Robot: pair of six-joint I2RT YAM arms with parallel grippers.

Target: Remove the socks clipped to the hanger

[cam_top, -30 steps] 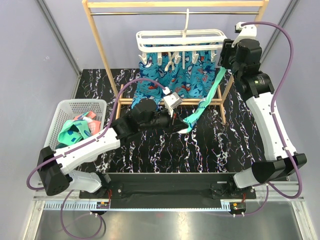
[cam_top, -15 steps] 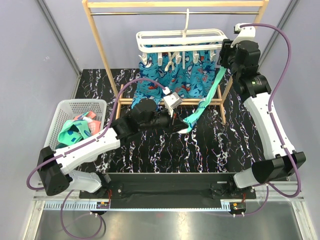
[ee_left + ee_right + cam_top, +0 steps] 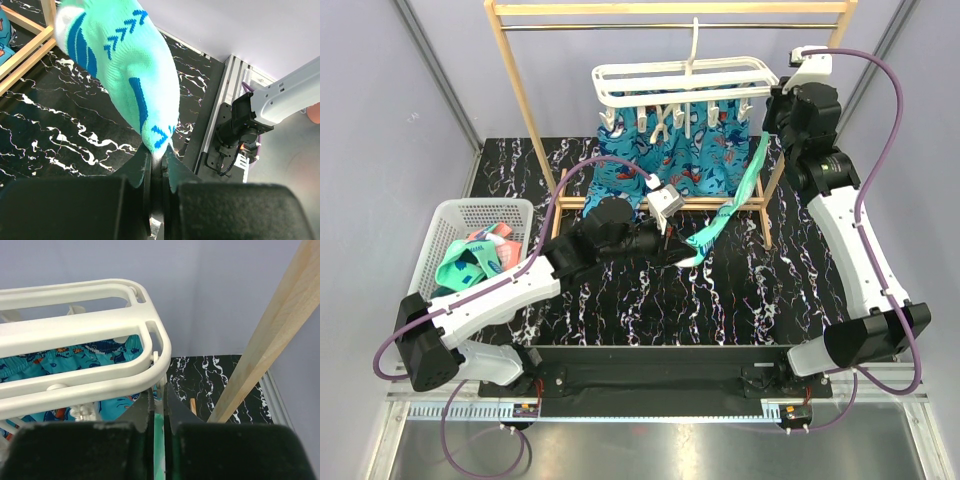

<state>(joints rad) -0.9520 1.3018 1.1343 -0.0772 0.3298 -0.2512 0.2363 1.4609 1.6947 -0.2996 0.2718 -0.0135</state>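
Wooden stand (image 3: 600,8), mesh basket (image 3: 470,210), marbled table (image 3: 720,310)

- A black tabletop (image 3: 720,300), veined with white like marble, is seen filling the middle of the overhead view.
- Plain pale lavender-grey walls (image 3: 380,100) are seen closing in the left, right and far sides.
- Slanted grey metal posts (image 3: 438,75) are set against the walls near the far corners.
- A tall stand of light wooden bars (image 3: 520,90) is placed on the far part of the tabletop, with a thin metal rod (image 3: 620,27) fitted just below its top bar.
- A white plastic mesh basket (image 3: 485,208) is set at the tabletop's left edge.
- A silver slotted metal rail (image 3: 650,408) is run along the near edge, with a shiny grey metal surface (image 3: 650,450) below it.
- The scene is lit evenly and softly.
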